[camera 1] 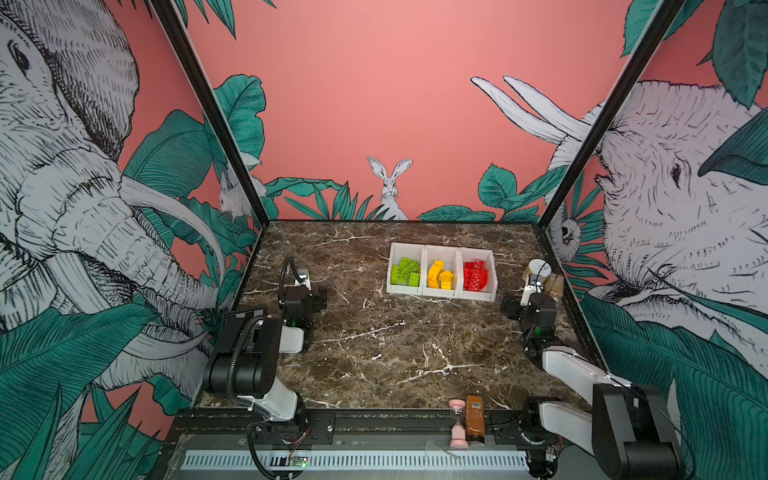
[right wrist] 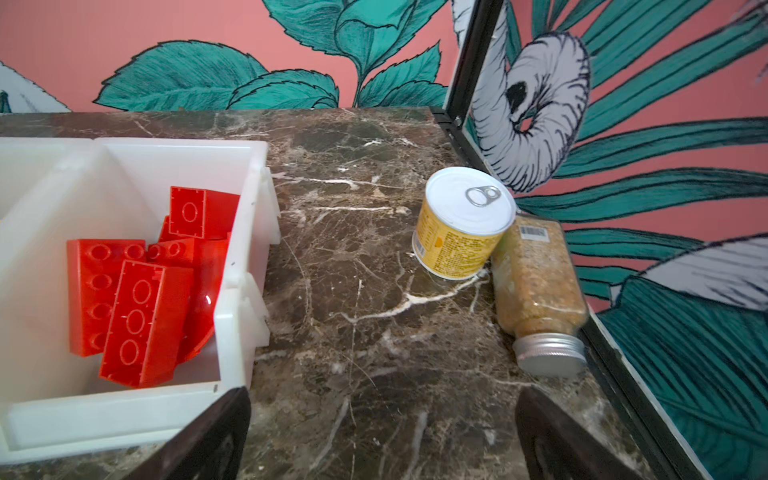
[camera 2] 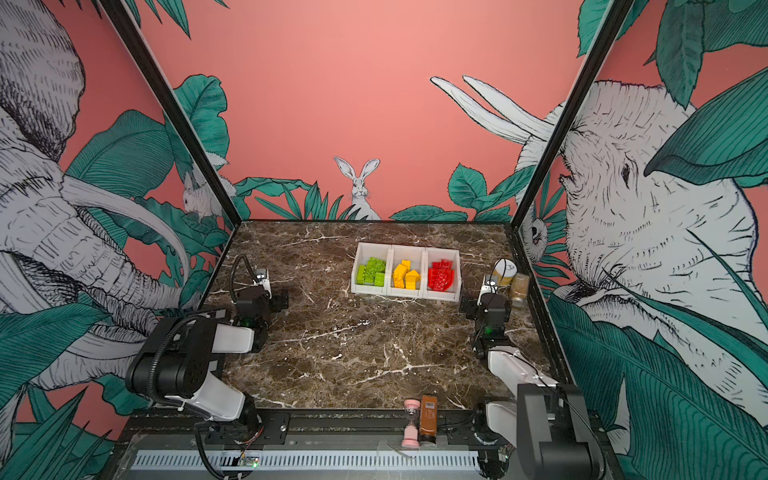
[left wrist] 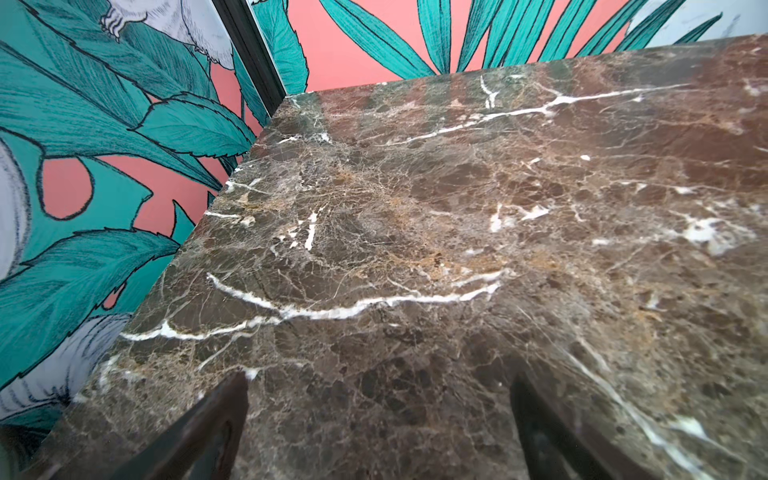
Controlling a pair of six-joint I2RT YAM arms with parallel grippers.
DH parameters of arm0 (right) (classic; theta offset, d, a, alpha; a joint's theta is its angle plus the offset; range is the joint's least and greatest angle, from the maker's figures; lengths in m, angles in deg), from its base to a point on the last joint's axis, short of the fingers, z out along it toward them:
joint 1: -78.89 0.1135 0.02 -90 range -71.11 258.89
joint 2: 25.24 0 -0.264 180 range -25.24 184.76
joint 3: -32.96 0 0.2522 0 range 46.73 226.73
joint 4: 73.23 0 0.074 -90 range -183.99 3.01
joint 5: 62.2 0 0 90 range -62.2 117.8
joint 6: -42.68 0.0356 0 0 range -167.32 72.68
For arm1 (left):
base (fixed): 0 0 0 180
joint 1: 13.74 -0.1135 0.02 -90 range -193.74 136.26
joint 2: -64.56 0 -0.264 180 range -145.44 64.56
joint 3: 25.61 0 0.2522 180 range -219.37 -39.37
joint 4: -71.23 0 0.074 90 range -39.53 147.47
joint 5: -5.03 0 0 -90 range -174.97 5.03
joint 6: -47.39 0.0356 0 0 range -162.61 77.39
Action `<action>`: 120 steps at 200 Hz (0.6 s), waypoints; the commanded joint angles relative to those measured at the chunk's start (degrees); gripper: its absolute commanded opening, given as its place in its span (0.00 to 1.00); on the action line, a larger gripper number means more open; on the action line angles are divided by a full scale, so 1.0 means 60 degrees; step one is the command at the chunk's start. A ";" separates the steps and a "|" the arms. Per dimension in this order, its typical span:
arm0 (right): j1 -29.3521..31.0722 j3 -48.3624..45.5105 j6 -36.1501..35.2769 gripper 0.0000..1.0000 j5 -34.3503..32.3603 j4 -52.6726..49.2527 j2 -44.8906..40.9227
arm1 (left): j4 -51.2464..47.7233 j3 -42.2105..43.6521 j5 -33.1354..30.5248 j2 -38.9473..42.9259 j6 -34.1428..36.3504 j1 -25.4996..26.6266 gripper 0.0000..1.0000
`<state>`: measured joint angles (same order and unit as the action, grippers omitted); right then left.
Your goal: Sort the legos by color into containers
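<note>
Three joined white containers [camera 1: 406, 250] [camera 2: 372, 248] stand in a row at the back of the marble table. The left bin holds green legos [camera 1: 405, 272], the middle one yellow legos [camera 1: 439, 275], the right one red legos [camera 1: 476, 276] [right wrist: 141, 307]. My left gripper [left wrist: 379, 382] is open over bare marble near the left wall, well left of the bins, with nothing between its fingers. My right gripper [right wrist: 383, 395] is open and empty too, just right of the red bin's front corner [right wrist: 232, 332]. I see no legos loose on the table.
A yellow can with a white pull-tab lid [right wrist: 465, 224] [camera 1: 538, 270] and a spice jar lying on its side [right wrist: 536, 282] sit by the right wall, beyond my right gripper. A pink hourglass [camera 1: 458, 424] and a brown bottle [camera 1: 475, 417] stand at the front edge.
</note>
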<state>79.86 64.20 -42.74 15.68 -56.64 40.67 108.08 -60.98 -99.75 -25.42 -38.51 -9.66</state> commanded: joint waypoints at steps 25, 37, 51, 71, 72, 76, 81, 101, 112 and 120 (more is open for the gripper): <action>-0.0054 0.0364 -0.0371 0.98 0.0198 0.2430 0.1848 | 0.0286 -0.0074 0.0114 0.0230 -0.0025 -0.0002 0.99; -0.0044 0.0415 -0.0494 0.98 0.0734 0.3274 0.2825 | 0.0290 -0.0076 0.0096 0.0230 -0.0024 0.0009 0.99; -0.0023 0.0196 -0.0486 0.98 0.0623 0.5215 0.3988 | 0.0268 -0.0090 0.0090 0.0219 -0.0013 0.0016 0.99; -0.0023 0.0505 -0.0585 0.98 0.0861 0.3601 0.3422 | 0.0264 -0.0093 0.0078 0.0215 0.0007 0.0027 0.99; -0.0019 0.0510 -0.0601 0.98 0.0906 0.3630 0.3470 | 0.0258 -0.0099 0.0085 0.0215 0.0014 0.0033 0.99; -0.0030 0.0543 -0.0639 0.98 0.0970 0.3900 0.3646 | 0.0241 -0.0105 0.0091 0.0217 0.0014 0.0029 0.99; -0.0030 0.0640 -0.0665 0.98 0.1040 0.3896 0.3748 | 0.0235 -0.0095 0.0088 0.0215 0.0005 0.0038 0.99; 0.0003 0.0890 -0.0688 0.98 0.1021 0.3154 0.3605 | 0.0225 -0.0104 0.0077 0.0215 -0.0006 0.0025 0.99; 0.0000 0.0865 -0.0676 0.98 0.1033 0.3306 0.3672 | 0.0233 -0.0118 0.0073 0.0215 -0.0001 0.0035 0.99; -0.0001 0.0907 -0.0685 0.98 0.0990 0.3022 0.3581 | 0.0202 -0.0131 0.0077 0.0202 0.0005 0.0035 0.99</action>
<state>79.79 68.99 -46.22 20.25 -38.76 62.74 108.36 -60.98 -99.34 -25.42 -38.51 -9.66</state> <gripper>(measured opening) 0.981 0.991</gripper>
